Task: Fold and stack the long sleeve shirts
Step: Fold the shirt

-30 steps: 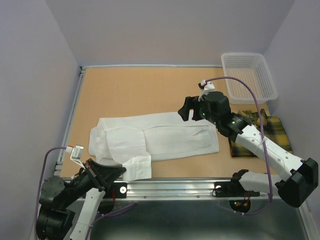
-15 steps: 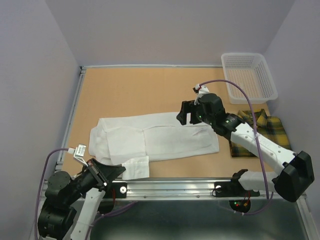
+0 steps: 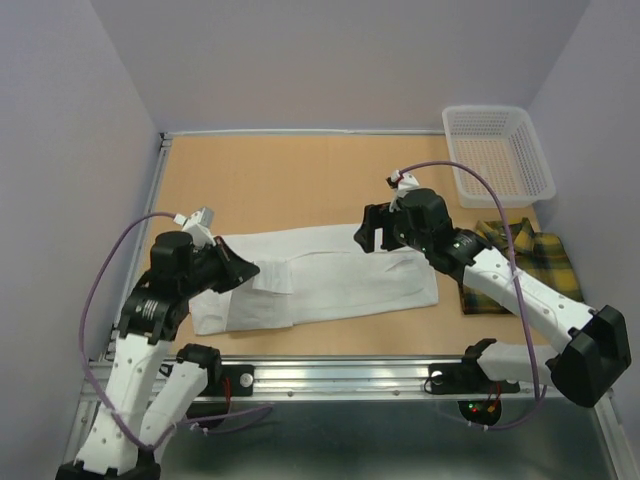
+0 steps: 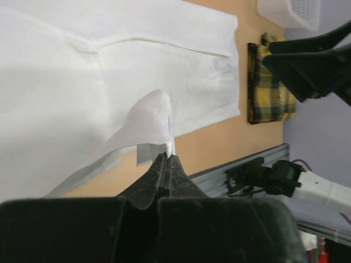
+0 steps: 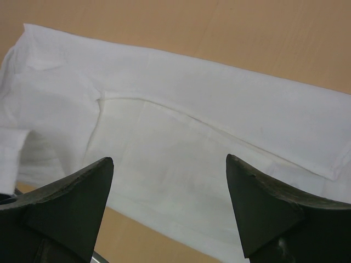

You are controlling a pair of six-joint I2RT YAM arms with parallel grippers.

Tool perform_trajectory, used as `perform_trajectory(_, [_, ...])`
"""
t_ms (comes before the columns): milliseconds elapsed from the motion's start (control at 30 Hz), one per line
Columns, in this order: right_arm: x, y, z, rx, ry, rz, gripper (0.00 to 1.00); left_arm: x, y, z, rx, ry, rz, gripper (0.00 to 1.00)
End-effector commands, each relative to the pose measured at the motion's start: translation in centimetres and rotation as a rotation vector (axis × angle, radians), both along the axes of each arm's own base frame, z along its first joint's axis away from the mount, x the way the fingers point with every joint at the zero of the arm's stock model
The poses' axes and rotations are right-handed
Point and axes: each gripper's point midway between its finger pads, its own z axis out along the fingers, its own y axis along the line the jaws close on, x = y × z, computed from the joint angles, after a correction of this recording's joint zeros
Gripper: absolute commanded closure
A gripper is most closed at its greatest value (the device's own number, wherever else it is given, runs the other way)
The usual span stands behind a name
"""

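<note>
The white long sleeve shirt [image 3: 350, 280] lies as a long band across the middle of the table, its body spread out [image 4: 66, 82]. My left gripper [image 3: 252, 272] is shut on the shirt's sleeve end [image 4: 151, 118] and holds it lifted over the left part of the body. Both fingertips [image 4: 167, 157] press together on the cloth. My right gripper [image 3: 370, 232] hovers open above the right part of the shirt [image 5: 192, 137], nothing between its jaws [image 5: 169, 164]. The folded yellow-and-dark plaid shirt [image 3: 548, 252] lies at the right, partly hidden by the right arm, and also shows as [image 4: 266, 82].
A white mesh basket [image 3: 498, 155] stands at the back right corner. A metal rail [image 3: 350, 375] runs along the table's front edge. Purple walls close in the left, back and right sides.
My left arm swung down and back from the front left edge, carrying the sleeve end back over the shirt's body. The right gripper barely moved and stayed open.
</note>
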Motion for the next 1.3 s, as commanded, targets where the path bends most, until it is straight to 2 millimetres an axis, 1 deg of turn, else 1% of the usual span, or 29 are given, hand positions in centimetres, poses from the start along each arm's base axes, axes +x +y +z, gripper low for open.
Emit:
perform_trajectory(0, [-0.9, 0.5, 1.9, 0.067, -0.033, 0.033, 0.12, 5.1, -1.3, 0.1, 0.105, -0.176, -0.142, 1.0])
perform_trajectory(33, [-1.1, 0.5, 2.2, 0.077, -0.037, 0.031, 0.12, 6.9, -1.7, -0.9, 0.132, -0.166, -0.177, 1.0])
perform_trajectory(100, [-1.2, 0.3, 2.5, 0.086, -0.041, 0.023, 0.12, 8.1, -2.6, -1.7, 0.142, -0.153, -0.239, 1.0])
perform_trajectory(133, [-1.3, 0.1, 2.8, 0.092, -0.048, 0.018, 0.12, 9.5, -3.2, -2.3, 0.167, -0.143, -0.286, 1.0])
perform_trajectory(167, [-1.3, 0.1, 2.9, 0.094, -0.051, 0.015, 0.12, 10.1, -3.6, -2.7, 0.181, -0.142, -0.316, 1.0])
perform_trajectory(200, [-1.4, 0.0, 2.9, 0.1, -0.05, 0.012, 0.12, 11.5, -4.3, -3.1, 0.195, -0.131, -0.347, 1.0])
perform_trajectory(300, [-1.6, -0.2, 3.2, 0.109, -0.055, 0.007, 0.12, 12.9, -6.4, -3.8, 0.229, -0.138, -0.463, 1.0])
perform_trajectory(333, [-1.4, -0.6, 3.3, 0.105, -0.067, -0.02, 0.12, 13.6, -8.2, -4.3, 0.237, -0.118, -0.524, 1.0])
perform_trajectory(400, [-1.3, -1.0, 3.5, 0.103, -0.077, -0.039, 0.12, 14.2, -10.1, -4.8, 0.259, -0.126, -0.61, 1.0])
perform_trajectory(433, [-1.2, -1.2, 3.5, 0.098, -0.083, -0.05, 0.12, 14.6, -12.3, -5.3, 0.273, -0.112, -0.675, 1.0])
perform_trajectory(467, [-1.1, -1.5, 3.5, 0.097, -0.089, -0.069, 0.12, 14.9, -13.2, -5.6, 0.295, -0.125, -0.718, 1.0])
perform_trajectory(500, [-1.1, -1.8, 3.8, 0.099, -0.095, -0.081, 0.12, 14.9, -15.2, -6.2, 0.298, -0.097, -0.773, 1.0])
perform_trajectory(533, [-1.1, -1.9, 3.9, 0.101, -0.1, -0.091, 0.12, 15.5, -15.5, -6.4, 0.314, -0.105, -0.798, 1.0])
perform_trajectory(567, [-1.0, -2.2, 3.9, 0.099, -0.106, -0.105, 0.12, 14.9, -17.0, -6.7, 0.321, -0.107, -0.851, 1.0])
perform_trajectory(633, [-1.0, -3.0, 4.5, 0.106, -0.128, -0.144, 0.12, 15.1, -18.8, -7.4, 0.338, -0.104, -0.936, 1.0])
perform_trajectory(667, [-1.0, -3.2, 4.5, 0.104, -0.132, -0.152, 0.12, 14.3, -20.1, -7.6, 0.345, -0.113, -0.988, 1.0])
perform_trajectory(700, [-0.9, -3.6, 4.7, 0.103, -0.143, -0.17, 0.12, 14.0, -20.8, -7.5, 0.344, -0.119, -1.022, 1.0])
perform_trajectory(733, [-0.9, -3.9, 4.5, 0.098, -0.143, -0.18, 0.12, 14.3, -21.8, -7.8, 0.354, -0.13, -1.052, 1.0])
perform_trajectory(767, [-1.1, -4.2, 4.9, 0.106, -0.157, -0.19, 0.12, 13.9, -22.1, -8.2, 0.368, -0.124, -1.088, 1.0])
perform_trajectory(800, [-1.0, -4.5, 4.9, 0.102, -0.163, -0.207, 0.12, 13.5, -22.8, -8.4, 0.373, -0.13, -1.118, 1.0])
perform_trajectory(900, [-1.2, -5.5, 5.4, 0.112, -0.185, -0.248, 0.12, 13.0, -23.8, -9.2, 0.381, -0.13, -1.181, 1.0])
perform_trajectory(967, [-1.4, -6.0, 5.5, 0.112, -0.197, -0.265, 0.12, 12.8, -24.2, -9.5, 0.386, -0.145, -1.205, 0.96])
perform_trajectory(1000, [-1.4, -6.3, 5.5, 0.113, -0.201, -0.274, 0.12, 12.7, -24.3, -9.5, 0.387, -0.148, -1.211, 0.93])
perform_trajectory(1033, [-1.5, -6.4, 5.4, 0.114, -0.201, -0.278, 0.12, 12.7, -24.4, -9.5, 0.391, -0.153, -1.211, 0.81])
perform_trajectory(1100, [-1.6, -6.5, 5.3, 0.111, -0.201, -0.28, 0.12, 12.9, -24.4, -9.3, 0.399, -0.161, -1.197, 0.67])
perform_trajectory(1133, [-1.6, -6.6, 5.2, 0.111, -0.2, -0.282, 0.12, 12.9, -24.3, -8.9, 0.4, -0.162, -1.18, 0.48])
perform_trajectory(1200, [-1.6, -6.6, 5.0, 0.106, -0.197, -0.283, 0.12, 13.9, -24.1, -8.4, 0.432, -0.185, -1.124, 0.32])
perform_trajectory(1233, [-1.5, -6.6, 4.9, 0.094, -0.199, -0.279, 0.12, 14.7, -23.9, -7.5, 0.429, -0.204, -1.065, 0.19])
perform_trajectory(1267, [-1.5, -6.5, 4.8, 0.085, -0.198, -0.271, 0.12, 15.4, -23.6, -7.1, 0.434, -0.206, -1.018, 0.1])
